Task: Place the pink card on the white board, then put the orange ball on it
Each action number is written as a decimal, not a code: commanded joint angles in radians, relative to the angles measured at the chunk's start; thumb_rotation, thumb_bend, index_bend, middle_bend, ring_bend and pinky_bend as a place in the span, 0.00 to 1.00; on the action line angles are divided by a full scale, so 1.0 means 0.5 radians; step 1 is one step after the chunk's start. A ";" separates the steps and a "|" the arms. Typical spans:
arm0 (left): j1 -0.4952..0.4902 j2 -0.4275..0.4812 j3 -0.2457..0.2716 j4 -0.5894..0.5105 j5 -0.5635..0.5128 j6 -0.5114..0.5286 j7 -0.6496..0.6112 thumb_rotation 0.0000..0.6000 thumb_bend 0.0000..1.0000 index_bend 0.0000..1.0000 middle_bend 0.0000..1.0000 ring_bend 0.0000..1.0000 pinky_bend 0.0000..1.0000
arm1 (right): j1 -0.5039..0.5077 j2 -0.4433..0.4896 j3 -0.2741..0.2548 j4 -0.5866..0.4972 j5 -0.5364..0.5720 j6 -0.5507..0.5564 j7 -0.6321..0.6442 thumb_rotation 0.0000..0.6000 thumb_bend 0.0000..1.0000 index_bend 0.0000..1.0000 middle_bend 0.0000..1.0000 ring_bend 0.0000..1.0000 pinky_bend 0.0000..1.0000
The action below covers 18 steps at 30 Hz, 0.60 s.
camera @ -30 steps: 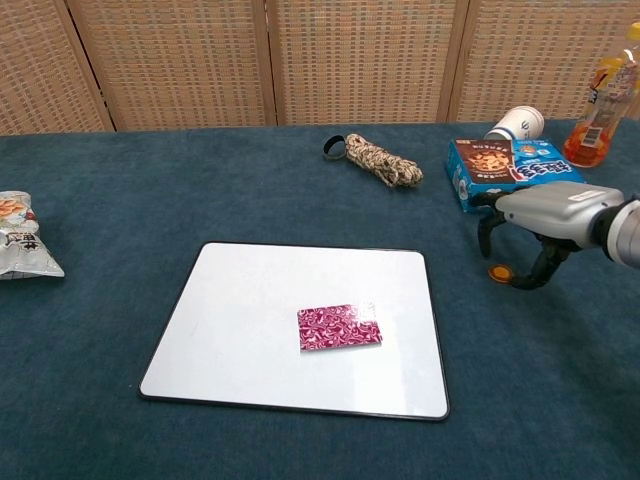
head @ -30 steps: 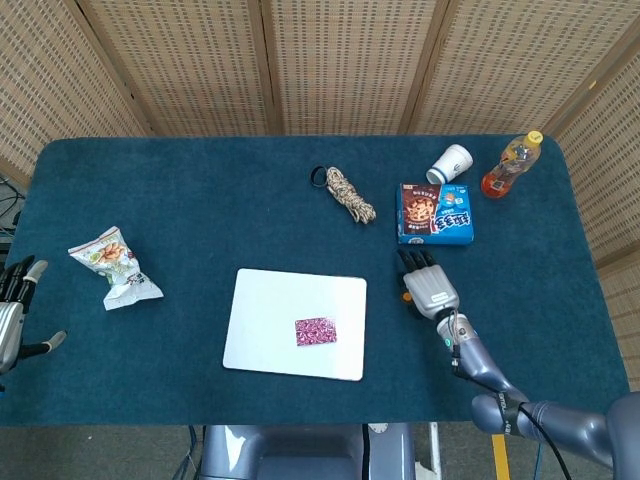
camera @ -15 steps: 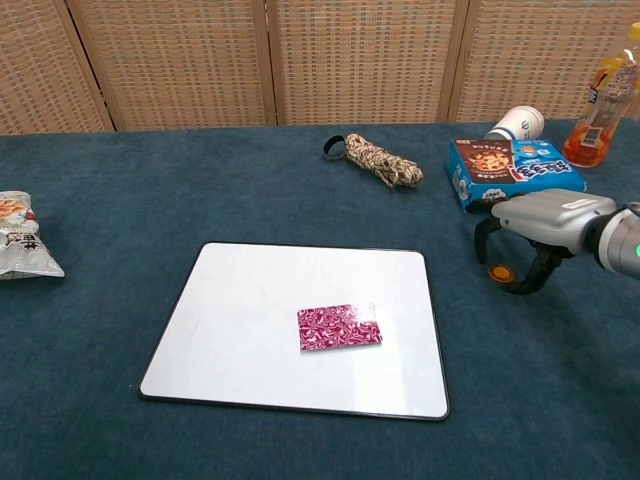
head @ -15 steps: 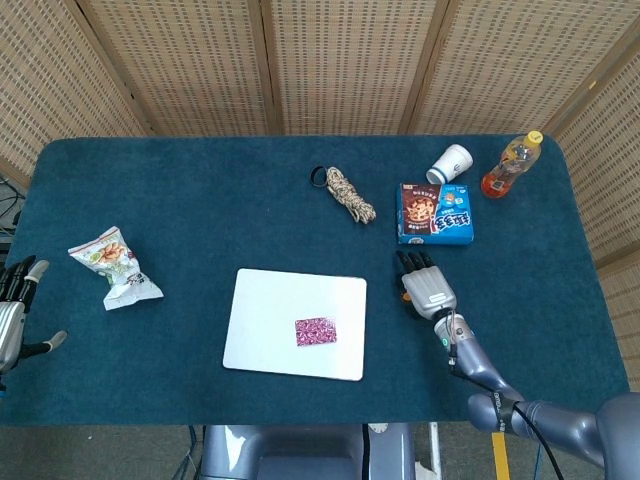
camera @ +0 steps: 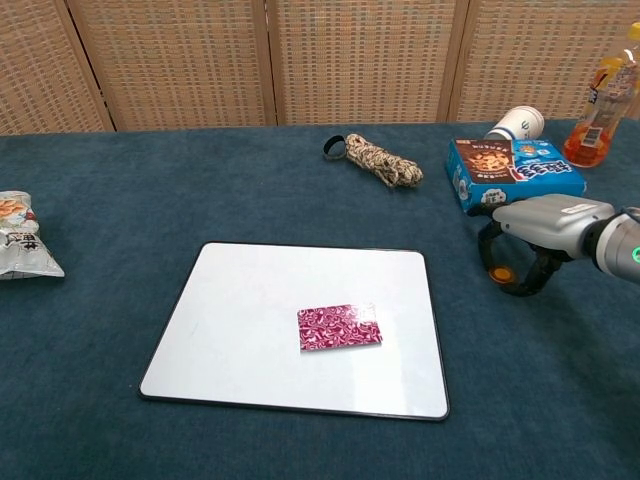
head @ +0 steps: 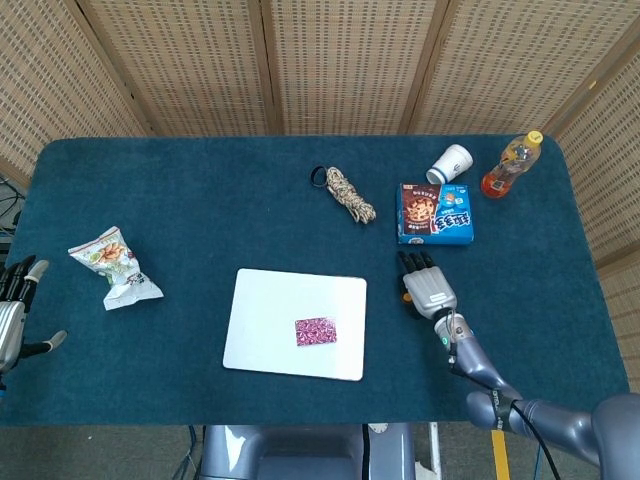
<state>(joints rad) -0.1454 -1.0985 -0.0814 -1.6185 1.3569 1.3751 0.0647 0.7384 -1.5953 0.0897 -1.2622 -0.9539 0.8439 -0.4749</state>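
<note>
The pink patterned card (head: 315, 331) (camera: 340, 327) lies flat on the white board (head: 270, 310) (camera: 250, 310), right of its centre. Right of the board, the small orange ball (head: 407, 297) (camera: 500, 274) sits at table level. My right hand (head: 430, 288) (camera: 545, 222) is lowered over it, palm down. Its fingers and thumb curl into a ring around the ball and grip it. At the table's far left edge my left hand (head: 12, 315) is held raised with its fingers apart and holds nothing; only the head view shows it.
A blue cookie box (head: 435, 214) (camera: 515, 170) lies just behind my right hand. A tipped white cup (head: 450, 162) and an orange drink bottle (head: 511, 167) stand at the back right. A coiled rope (head: 349, 195) lies behind the board, and a snack bag (head: 113, 267) lies at the left.
My right hand has sunk lower over the orange ball, and its fingers and thumb have curled in around it. The card, the board and my left hand have stayed where they were.
</note>
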 commanded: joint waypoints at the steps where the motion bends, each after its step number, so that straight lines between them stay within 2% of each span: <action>1: 0.000 0.000 0.001 0.000 -0.001 -0.002 0.001 1.00 0.00 0.00 0.00 0.00 0.00 | 0.000 0.000 0.003 0.007 0.010 -0.007 -0.001 1.00 0.36 0.49 0.00 0.00 0.00; 11: 0.000 0.001 0.003 -0.004 0.002 0.002 0.001 1.00 0.00 0.00 0.00 0.00 0.00 | -0.005 0.020 0.008 -0.018 -0.011 0.014 -0.008 1.00 0.36 0.51 0.00 0.00 0.00; 18: -0.001 0.006 0.002 -0.005 -0.001 -0.003 -0.006 1.00 0.00 0.00 0.00 0.00 0.00 | 0.022 0.119 0.056 -0.283 -0.076 0.100 -0.059 1.00 0.36 0.51 0.00 0.00 0.00</action>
<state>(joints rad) -0.1457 -1.0958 -0.0802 -1.6210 1.3561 1.3737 0.0616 0.7420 -1.5576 0.1061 -1.3535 -0.9791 0.8761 -0.4908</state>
